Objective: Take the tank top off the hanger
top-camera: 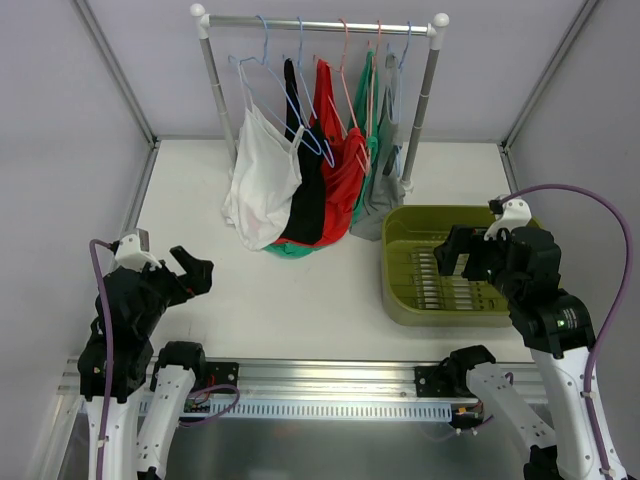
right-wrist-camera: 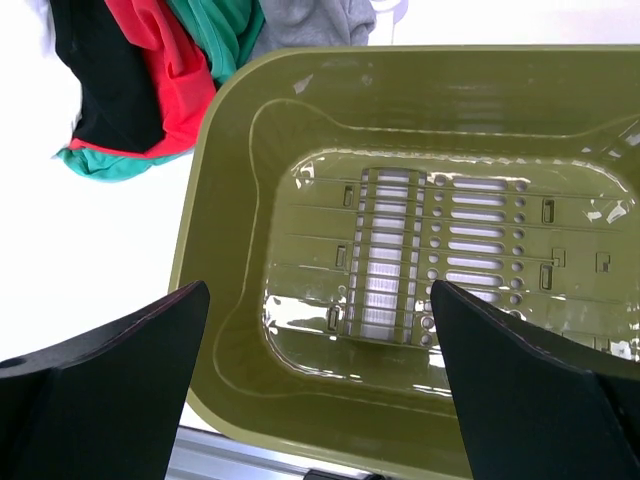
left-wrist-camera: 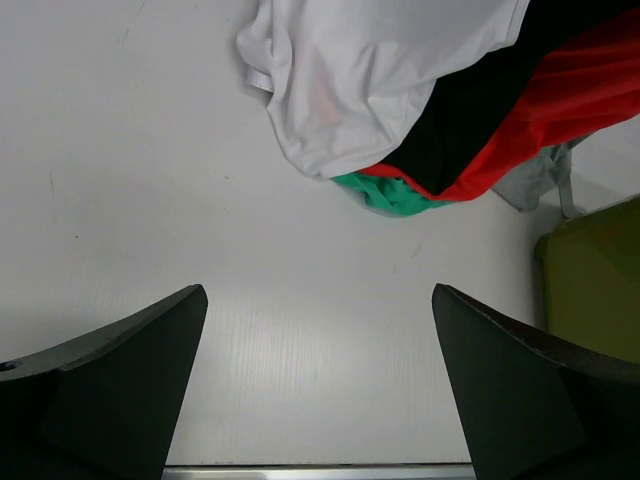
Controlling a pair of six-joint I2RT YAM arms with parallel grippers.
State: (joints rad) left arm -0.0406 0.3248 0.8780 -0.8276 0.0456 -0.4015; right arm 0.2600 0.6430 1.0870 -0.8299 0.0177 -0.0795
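Looking at your tabletop: the rack stands at the far edge. Tank tops hang bunched on hangers, hems touching the surface. An olive basket sits just right of them. Your left arm hovers near-left and your right arm over the basket. Left fingers and right fingers are spread wide, empty. The white tank top hangs leftmost, well apart from both.

Open table stretches from the near edge to the hanging tank tops. The green basket fills the right, and the rack posts flank the far clothes.
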